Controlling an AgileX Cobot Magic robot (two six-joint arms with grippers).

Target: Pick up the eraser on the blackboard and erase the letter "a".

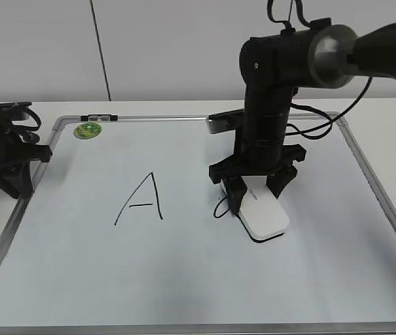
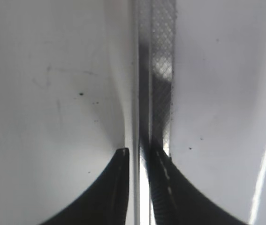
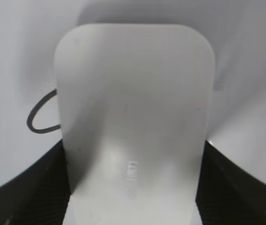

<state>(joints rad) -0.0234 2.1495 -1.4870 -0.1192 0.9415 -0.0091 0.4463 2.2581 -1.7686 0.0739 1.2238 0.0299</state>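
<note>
1. The blackboard (image 1: 184, 279), a white board in a grey metal frame, lay flat on the table and filled most of the exterior view; a round green sticker (image 1: 87, 130) sat near its far left corner.
2. The eraser (image 1: 264, 215) rested on the board right of centre, its long side running roughly toward the camera.
3. The right gripper (image 1: 257, 192) stood over the eraser's far end with one finger on each long side; in the right wrist view the dark fingers (image 3: 25, 192) pressed against both edges of the eraser (image 3: 133, 117), so it was clamped on the block.
4. The letter "a" (image 1: 220, 207) lay touching the eraser's left edge; only a small black loop (image 3: 41, 115) showed beside the block, the rest being hidden under it.
5. A taller capital "A" (image 1: 142, 201) stood left of the eraser, well apart from it.
6. The left gripper (image 1: 23, 174) hung at the board's left edge, well apart from the eraser.
7. In the left wrist view its two dark fingers (image 2: 161, 187) sat close together over the board's frame (image 2: 163, 70), a narrow gap between them and nothing held.
</note>
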